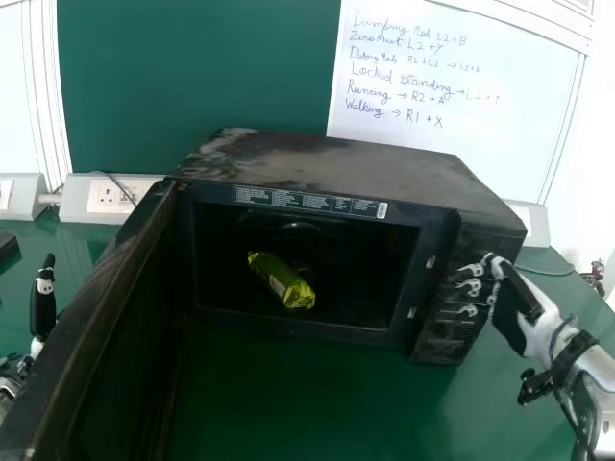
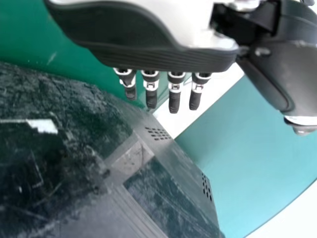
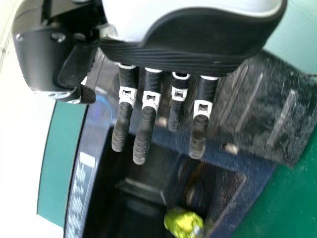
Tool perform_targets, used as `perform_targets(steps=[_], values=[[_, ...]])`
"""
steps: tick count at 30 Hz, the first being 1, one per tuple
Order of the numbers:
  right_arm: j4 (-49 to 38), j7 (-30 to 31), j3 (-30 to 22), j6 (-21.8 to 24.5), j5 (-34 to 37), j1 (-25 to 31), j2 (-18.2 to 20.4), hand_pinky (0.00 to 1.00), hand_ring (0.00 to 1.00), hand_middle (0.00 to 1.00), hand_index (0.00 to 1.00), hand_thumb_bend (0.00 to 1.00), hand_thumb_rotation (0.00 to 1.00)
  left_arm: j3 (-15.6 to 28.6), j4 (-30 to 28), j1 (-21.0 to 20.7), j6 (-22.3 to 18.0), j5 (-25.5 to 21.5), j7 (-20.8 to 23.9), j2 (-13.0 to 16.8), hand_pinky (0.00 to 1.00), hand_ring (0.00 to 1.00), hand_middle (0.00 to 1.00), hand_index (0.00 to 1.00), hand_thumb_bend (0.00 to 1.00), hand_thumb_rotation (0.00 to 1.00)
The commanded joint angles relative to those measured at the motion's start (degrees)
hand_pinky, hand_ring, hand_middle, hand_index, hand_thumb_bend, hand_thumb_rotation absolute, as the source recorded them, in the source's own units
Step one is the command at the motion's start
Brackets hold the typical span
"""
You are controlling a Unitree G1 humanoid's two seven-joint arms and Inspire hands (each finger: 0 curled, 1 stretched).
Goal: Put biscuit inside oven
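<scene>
Where clock positions are cited, they are read in the head view about the middle of the opening of the oven [image 1: 336, 168]. Nearest, the door [image 1: 82, 327] stands wide open at 8 o'clock above the worktop [image 1: 317, 413]. The left hand [image 1: 42, 305] lies near 9 o'clock, beyond the door's outer face, its fingers [image 2: 174, 101] extended and empty. The right hand [image 1: 519, 293] lies near 3 o'clock, beside the control panel [image 1: 450, 303], its fingers [image 3: 143, 139] likewise straight and holding nothing; whether they touch the panel cannot be told. Farther in, the biscuit [image 1: 274, 277] lies tilted within the cavity, just off centre toward 8 o'clock and well behind the door's path.

Placement appears complete; closing the door is judged the remaining step. The left hand is best set flat on the outer face near the free edge, where leverage is greatest, and made to follow the hinge's arc from 8 through 6 toward 3 o'clock. Light, even pressure should limit sliding of the casing. The right hand may brace the casing from 3 o'clock, provided that its fingers remain clear of the closing seam beside the latch slots [image 1: 430, 261].
</scene>
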Motion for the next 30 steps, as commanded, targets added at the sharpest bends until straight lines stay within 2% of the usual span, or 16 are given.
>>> perform_targets(steps=[1, 7, 8, 9, 12, 16, 20, 30], values=[[0.35, -2.27, -0.73, 0.55, 0.39, 0.59, 0.18, 0.3, 0.32, 0.38, 0.48, 0.52, 0.15, -0.1, -0.13, -0.06, 0.34, -0.02, -1.14, 0.38, 0.76, 0.82, 0.83, 0.82, 0.5, 0.05], [-0.77, -8.72, -1.0, 1.1, -0.59, 1.83, 1.15, 0.27, 0.29, 0.35, 0.48, 0.52, 0.16, -0.48, -2.65, 0.5, 1.7, -0.87, -2.68, 0.83, 0.8, 0.85, 0.87, 0.86, 0.46, 0.07], [-1.0, -9.56, -0.96, 1.57, -0.46, 1.91, 1.18, 0.27, 0.28, 0.34, 0.41, 0.64, 0.25, -0.48, -2.85, 0.55, 1.93, -1.01, -3.01, 0.9, 0.83, 0.86, 0.89, 0.89, 0.42, 0.09], [-1.03, -10.18, -0.78, 1.84, -0.44, 1.96, 1.04, 0.27, 0.28, 0.34, 0.38, 0.68, 0.28, -0.55, -3.39, 0.61, 2.35, -1.4, -3.25, 1.01, 0.84, 0.87, 0.89, 0.9, 0.41, 0.09], [-1.59, -11.84, -0.24, 2.87, -0.56, 2.04, 0.81, 0.26, 0.27, 0.34, 0.36, 0.7, 0.34, -0.79, -4.82, 0.82, 3.19, -1.93, -4.0, 1.43, 0.84, 0.87, 0.89, 0.91, 0.39, 0.11], [-2.35, -13.16, 0.09, 3.1, -0.6, 2.26, 0.85, 0.26, 0.27, 0.34, 0.36, 0.68, 0.34, -1.76, -6.14, 1.56, 2.58, -0.61, -7.79, 2.67, 0.84, 0.87, 0.89, 0.93, 0.34, 0.16], [-2.43, -14.1, 0.31, 3.55, -0.64, 2.36, 0.67, 0.26, 0.27, 0.34, 0.37, 0.68, 0.34, -2.49, -6.88, 2.11, 1.71, 0.72, -10.69, 3.15, 0.82, 0.86, 0.87, 0.89, 0.38, 0.12], [-2.97, -15.25, 0.95, 4.52, -1.16, 2.52, 0.41, 0.27, 0.28, 0.34, 0.37, 0.7, 0.34, -3.23, -8.49, 2.54, 1.79, 0.71, -11.6, 3.0, 0.82, 0.87, 0.87, 0.88, 0.38, 0.08]])
